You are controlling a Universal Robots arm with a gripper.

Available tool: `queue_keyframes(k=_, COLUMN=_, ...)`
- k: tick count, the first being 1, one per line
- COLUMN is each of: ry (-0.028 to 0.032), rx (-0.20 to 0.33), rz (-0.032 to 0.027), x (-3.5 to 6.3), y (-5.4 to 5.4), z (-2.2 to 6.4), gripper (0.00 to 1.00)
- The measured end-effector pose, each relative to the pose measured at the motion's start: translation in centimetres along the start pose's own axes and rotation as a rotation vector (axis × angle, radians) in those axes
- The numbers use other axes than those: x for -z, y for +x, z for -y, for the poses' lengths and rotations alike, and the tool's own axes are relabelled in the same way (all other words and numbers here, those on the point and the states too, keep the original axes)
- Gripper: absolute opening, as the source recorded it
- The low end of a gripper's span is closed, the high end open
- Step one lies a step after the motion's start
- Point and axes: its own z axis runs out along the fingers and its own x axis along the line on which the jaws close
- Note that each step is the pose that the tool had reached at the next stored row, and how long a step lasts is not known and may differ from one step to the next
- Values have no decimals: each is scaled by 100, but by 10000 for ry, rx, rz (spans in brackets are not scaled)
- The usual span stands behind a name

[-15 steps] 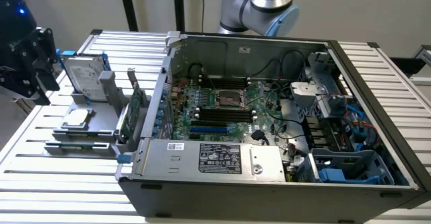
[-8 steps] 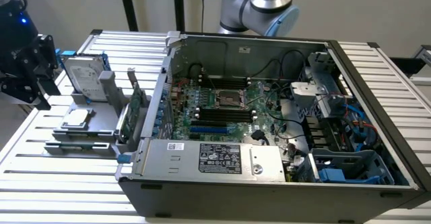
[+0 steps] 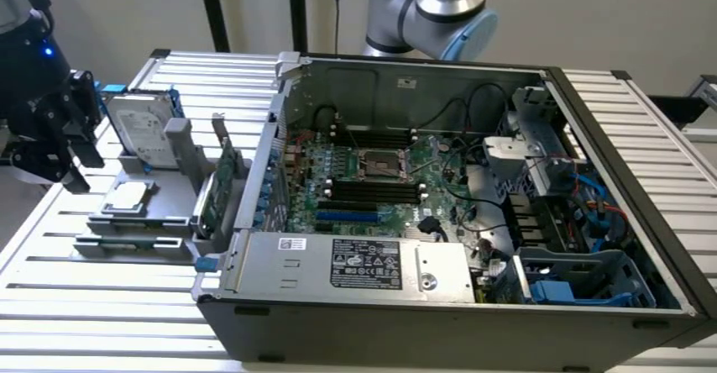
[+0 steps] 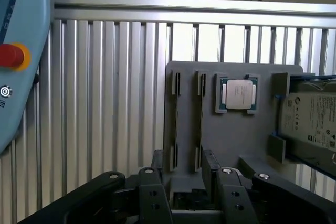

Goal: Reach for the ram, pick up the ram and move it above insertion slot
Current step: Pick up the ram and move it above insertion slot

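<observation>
The ribbed metal worktop (image 3: 101, 306) carries a grey holder (image 3: 146, 222) beside an open computer case (image 3: 448, 306). The ram (image 3: 210, 198) seems to be the low green strip standing in that holder. Beyond, at the exterior view's left, the hand (image 3: 67, 159) hangs with fingers parted, empty.

You get soft, cool, even light in the exterior view, and shadows stay faint. The table slats (image 3: 661, 163) at 3 o'clock of the computer case (image 3: 448, 323) shine pale, while the case's interior is dimmer. A blue lamp (image 3: 47, 51) glows at 10 o'clock. In the wrist view, glare washes the table slats (image 4: 210, 40) to white, and the gripper (image 4: 184, 156) reads near-black.
</observation>
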Motion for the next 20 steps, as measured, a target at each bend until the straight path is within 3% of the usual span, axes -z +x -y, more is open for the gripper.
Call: queue_keyframes(k=20, ry=0, rx=10, rz=0, x=-363, y=1, z=13, gripper=42)
